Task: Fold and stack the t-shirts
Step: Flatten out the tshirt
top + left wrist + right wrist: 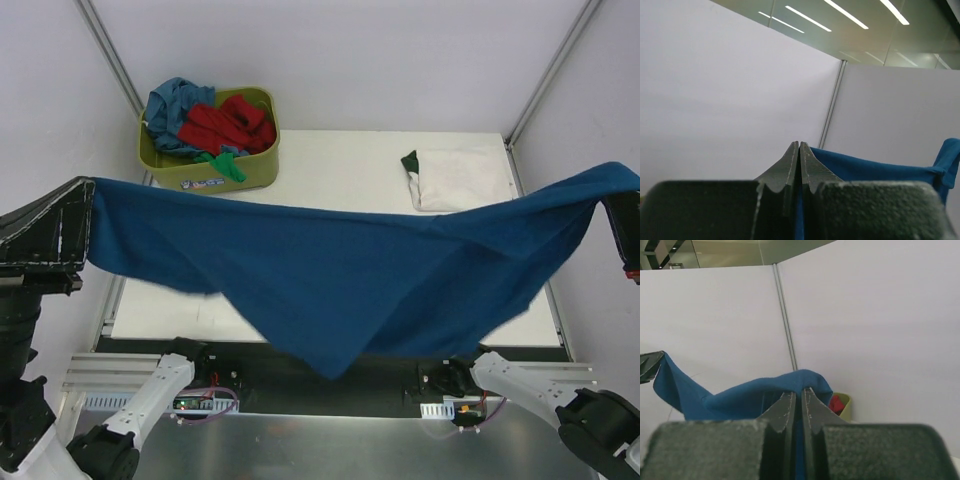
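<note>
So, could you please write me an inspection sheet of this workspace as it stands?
Surface: white table, partly hidden by hanging cloth.
Job's things: blue t-shirt stretched in the air between the arms; folded white tee far right, dark green tee at its left edge; red tee and teal tee in tub.
Clutter: olive tub, far left.
Grippers: left tool and right tool shut on the shirt's ends.
Cables: thin wires at arm bases.
Surroundings: white walls.
</note>
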Controlling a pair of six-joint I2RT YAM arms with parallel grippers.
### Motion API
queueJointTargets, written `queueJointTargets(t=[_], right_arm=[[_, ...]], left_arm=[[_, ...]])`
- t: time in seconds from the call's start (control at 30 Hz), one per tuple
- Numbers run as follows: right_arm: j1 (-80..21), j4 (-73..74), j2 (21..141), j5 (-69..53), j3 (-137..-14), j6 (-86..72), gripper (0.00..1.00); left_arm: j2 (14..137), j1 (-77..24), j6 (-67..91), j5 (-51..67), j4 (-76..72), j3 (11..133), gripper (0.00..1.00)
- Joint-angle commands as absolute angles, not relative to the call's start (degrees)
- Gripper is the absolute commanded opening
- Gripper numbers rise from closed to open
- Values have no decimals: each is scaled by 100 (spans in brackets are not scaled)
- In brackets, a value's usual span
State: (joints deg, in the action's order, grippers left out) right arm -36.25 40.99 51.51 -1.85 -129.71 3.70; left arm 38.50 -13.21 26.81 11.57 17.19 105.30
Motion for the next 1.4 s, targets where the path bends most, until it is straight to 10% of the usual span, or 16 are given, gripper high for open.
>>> queueJointTargets(t=[0.0,0.3,0.4,0.43,0.5,0.6,1.37], right_arm=[[-3612,3551,5300,390,-12745,597,1],[-3534,2866,6483,3827,-10166,1301,1],[-3060,2821,7255,3685,-8927,418,4],[-2893,2847,7512,3343,-8756,170,12],[-2480,3145,8431,2376,-8657,-217,34],[-2355,4014,9453,2284,-9201,-361,99],[-2760,3356,10167,288,-7268,-1116,97]], left_arm=[[4314,-1187,2646,1292,1758,10477,0],[5288,-1187,2154,-769,1740,8206,1],[6045,-1187,2258,-1657,1758,7086,46],[6282,-1187,2311,-1861,1793,6893,85],[6871,-1178,2574,-2178,2030,6584,99],[7294,-1178,2663,-2303,2329,6583,99],[7391,-1327,3656,-360,2242,4078,99]])
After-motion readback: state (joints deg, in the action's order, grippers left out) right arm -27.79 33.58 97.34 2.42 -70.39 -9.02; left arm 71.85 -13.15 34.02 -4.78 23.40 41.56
